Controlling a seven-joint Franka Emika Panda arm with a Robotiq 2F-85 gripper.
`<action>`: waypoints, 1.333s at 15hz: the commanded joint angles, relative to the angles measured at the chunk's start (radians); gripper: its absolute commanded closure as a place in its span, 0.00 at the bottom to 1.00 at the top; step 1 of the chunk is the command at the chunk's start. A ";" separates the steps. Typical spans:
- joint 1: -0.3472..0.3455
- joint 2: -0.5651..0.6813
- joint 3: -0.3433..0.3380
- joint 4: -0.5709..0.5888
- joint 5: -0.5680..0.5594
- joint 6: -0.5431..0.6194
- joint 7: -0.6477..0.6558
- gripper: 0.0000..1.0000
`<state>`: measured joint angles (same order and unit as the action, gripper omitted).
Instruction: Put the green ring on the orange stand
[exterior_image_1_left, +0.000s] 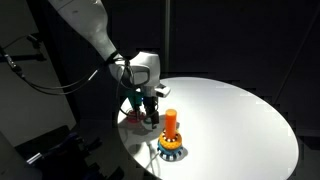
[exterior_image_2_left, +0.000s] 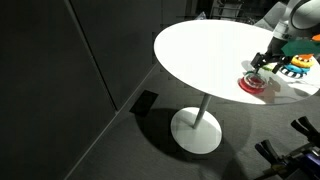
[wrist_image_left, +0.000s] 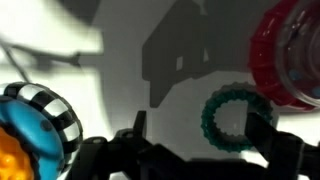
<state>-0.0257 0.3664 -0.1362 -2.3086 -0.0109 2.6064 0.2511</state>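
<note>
The pincer (exterior_image_1_left: 149, 108) hung low over the bench (exterior_image_1_left: 240, 120) with its jaws apart. They straddled the green ring (wrist_image_left: 210, 118), which lay flat beside a red ring (wrist_image_left: 270, 50), seemingly lined up for a grasp. The stand (exterior_image_1_left: 171, 122) waited nearby.

Exterior view close to the round white table (exterior_image_1_left: 240, 120), slightly above, facing across it, exterior view farther back and higher, taking in pedestal (exterior_image_2_left: 198, 112) and floor (exterior_image_2_left: 80, 140), both sharing the tabletop and orange stand (exterior_image_1_left: 171, 122) (exterior_image_2_left: 297, 63), wrist view very near the tabletop.

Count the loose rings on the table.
2: the green ring low in the wrist view, the red ring beside it, upper right. Others may be hidden.
</note>
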 joint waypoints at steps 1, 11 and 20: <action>0.009 0.023 -0.014 0.035 -0.011 -0.028 0.025 0.00; 0.009 0.043 -0.017 0.043 -0.008 -0.024 0.021 0.00; 0.014 0.046 -0.019 0.045 -0.011 -0.027 0.024 0.20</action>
<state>-0.0217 0.4017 -0.1434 -2.2918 -0.0109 2.6063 0.2511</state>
